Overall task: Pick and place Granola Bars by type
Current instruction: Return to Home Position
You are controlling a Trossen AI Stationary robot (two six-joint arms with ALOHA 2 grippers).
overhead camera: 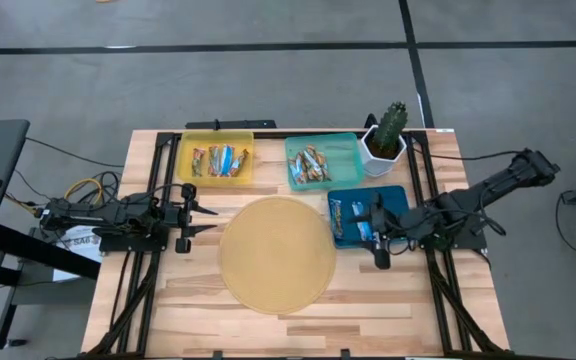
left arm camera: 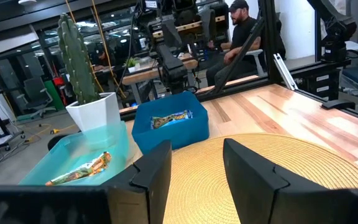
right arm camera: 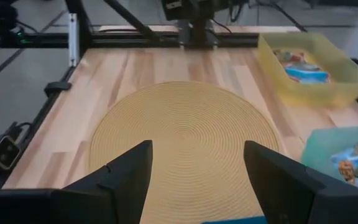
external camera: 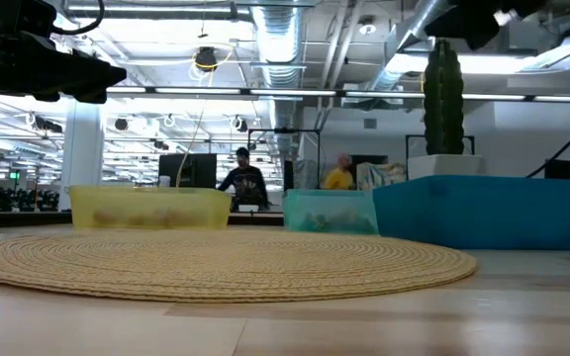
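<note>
**A:** What sits nearest on the counter [overhead camera: 168,300]?

**B:** A round woven mat [overhead camera: 276,255], in the middle of the wood. The left claw [left arm camera: 197,146] hangs at the mat's left edge, pointing across it with its fingers apart.

**A:** And the right claw?

**B:** The right claw [right arm camera: 197,149] is over the blue bin [overhead camera: 396,196], which lies just right of the mat. Its fingers are spread wide and it faces back over the mat.

**A:** Where are the granola bars?

**B:** All in bins. The blue-and-white granola bars [overhead camera: 340,215] lie in the blue bin. Behind it, the teal bin [overhead camera: 348,150] holds orange-tan bars [overhead camera: 310,163]. To the left along the back edge, the yellow bin [overhead camera: 193,150] holds a mixed pile [overhead camera: 220,160] of blue and orange wrappers.

**A:** Anything farther back?

**B:** A cactus in a white pot [overhead camera: 386,140] stands just beside the teal bin at the back right corner. Beyond the counter, a person in dark clothes [external camera: 242,183] and another in yellow [external camera: 340,176] are in the room.
</note>
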